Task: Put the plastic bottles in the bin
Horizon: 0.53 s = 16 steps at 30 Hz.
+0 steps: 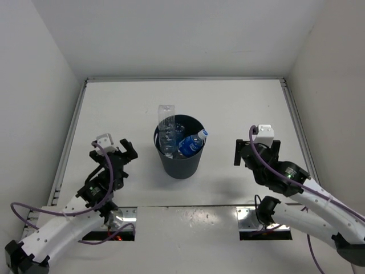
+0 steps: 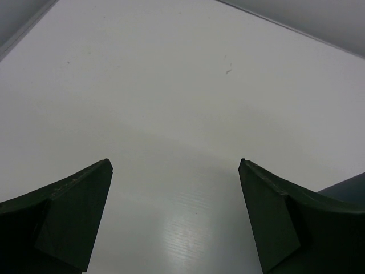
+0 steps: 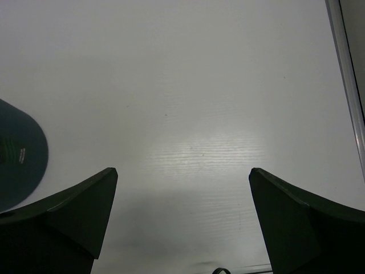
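Observation:
The dark grey-blue bin (image 1: 180, 162) stands at the table's middle. Inside it a clear unlabelled bottle (image 1: 166, 130) leans upright, sticking above the rim, and a blue-labelled bottle (image 1: 191, 144) with a white cap lies against the right wall. Other bottles are hidden inside the bin. My left gripper (image 1: 121, 149) is open and empty, left of the bin; its wrist view shows only bare table between the fingers (image 2: 175, 165) and a sliver of the bin (image 2: 348, 187). My right gripper (image 1: 256, 153) is open and empty, right of the bin (image 3: 20, 154).
White walls enclose the table on the left, back and right. A metal rail (image 3: 348, 85) runs along the table's right edge. Two mounting plates (image 1: 256, 220) sit at the near edge by the arm bases.

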Tool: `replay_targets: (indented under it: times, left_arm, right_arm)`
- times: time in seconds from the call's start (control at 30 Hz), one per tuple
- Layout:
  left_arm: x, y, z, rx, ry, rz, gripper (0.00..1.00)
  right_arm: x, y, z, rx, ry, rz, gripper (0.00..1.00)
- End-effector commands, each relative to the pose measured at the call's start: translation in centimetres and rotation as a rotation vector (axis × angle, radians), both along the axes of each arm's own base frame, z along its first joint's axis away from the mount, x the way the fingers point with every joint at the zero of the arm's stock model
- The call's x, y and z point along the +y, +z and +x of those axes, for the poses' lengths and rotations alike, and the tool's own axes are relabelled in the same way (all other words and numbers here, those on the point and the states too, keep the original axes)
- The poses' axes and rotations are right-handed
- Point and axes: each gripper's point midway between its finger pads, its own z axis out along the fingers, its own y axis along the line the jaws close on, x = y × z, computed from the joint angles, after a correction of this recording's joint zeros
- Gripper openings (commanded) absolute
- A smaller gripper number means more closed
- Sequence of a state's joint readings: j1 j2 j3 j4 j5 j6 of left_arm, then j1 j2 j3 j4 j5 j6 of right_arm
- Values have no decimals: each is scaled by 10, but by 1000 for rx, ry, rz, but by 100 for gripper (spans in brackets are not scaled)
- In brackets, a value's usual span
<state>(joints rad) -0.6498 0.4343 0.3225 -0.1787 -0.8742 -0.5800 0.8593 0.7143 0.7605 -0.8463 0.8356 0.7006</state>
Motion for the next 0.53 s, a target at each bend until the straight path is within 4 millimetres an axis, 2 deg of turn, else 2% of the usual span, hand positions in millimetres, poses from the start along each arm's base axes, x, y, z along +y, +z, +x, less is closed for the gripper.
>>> replay_targets:
  times: [0.0, 0.1, 0.13, 0.27, 0.3, 0.37, 0.4, 0.47, 0.5]
  left_arm:
    - [-1, 15, 8, -21, 16, 8, 100]
    - [21, 13, 2, -46, 153, -4, 100]
    - [23, 10, 2, -48, 165, -1, 100]
    - [26, 0, 0, -111, 140, 27, 100]
    - [28, -8, -2, -122, 139, 32, 100]
    - [30, -7, -1, -164, 137, 33, 100]
    - [31, -15, -2, -163, 135, 50, 100]
    - [29, -6, 0, -206, 117, 38, 100]
    - [27, -11, 1, -195, 102, 56, 100]
  right_arm:
    - [3, 6, 7, -13, 18, 19, 100]
    - [3, 6, 7, -13, 18, 19, 100]
    - [3, 6, 7, -13, 18, 19, 100]
    - [2, 3, 8, -2, 12, 17, 100]
    - [2, 1, 8, 10, 9, 16, 100]
    - [1, 0, 9, 16, 6, 22, 100]
    - [1, -1, 9, 23, 3, 29, 100]
    - [3, 3, 10, 12, 23, 44, 100]
    - [2, -1, 9, 19, 29, 27, 100]
